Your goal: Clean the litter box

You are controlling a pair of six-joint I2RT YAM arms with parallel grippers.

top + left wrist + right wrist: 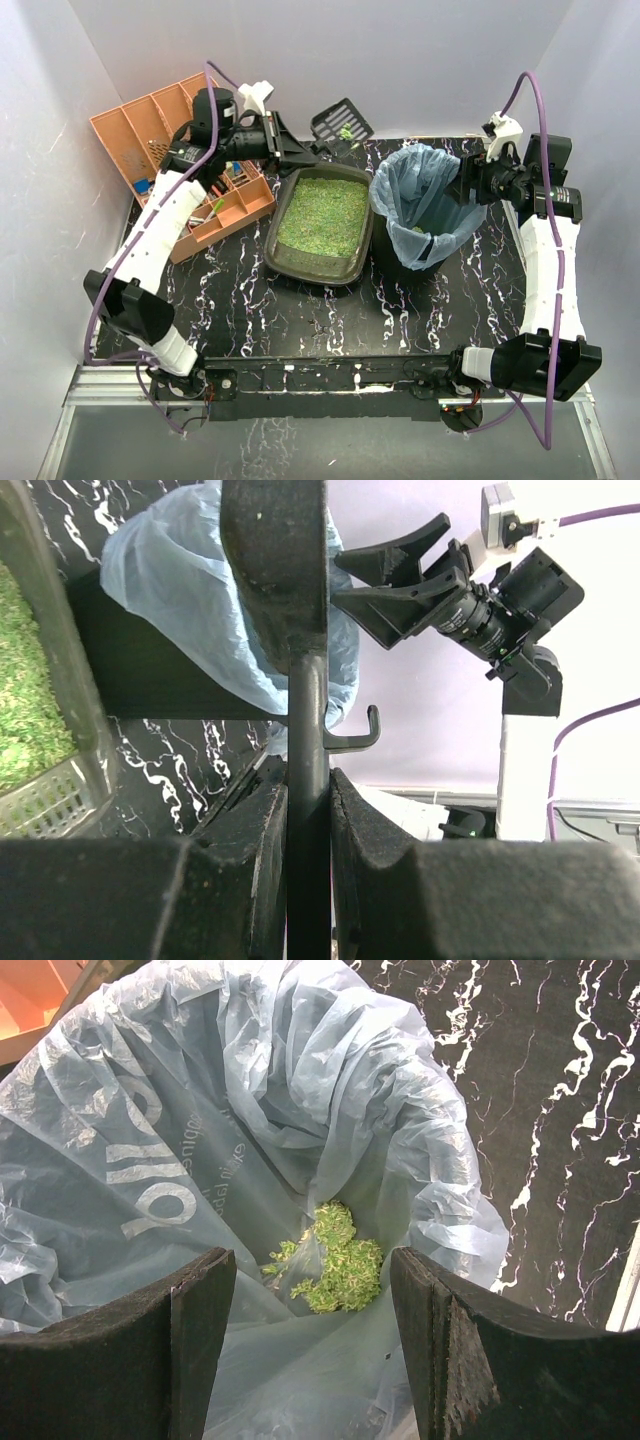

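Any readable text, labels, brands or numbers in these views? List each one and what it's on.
"ollo": large white letters on the pale blue bag liner, right wrist view. They sit turned and are broken by folds, so the word may be incomplete.
Smaller white print beside those letters on the liner: too blurred to read.
Top external and left wrist views: no readable text.

Overhead view looks down on the table (pixel 250 310); both wrist views (very close) share the bin (pixel 150 675)
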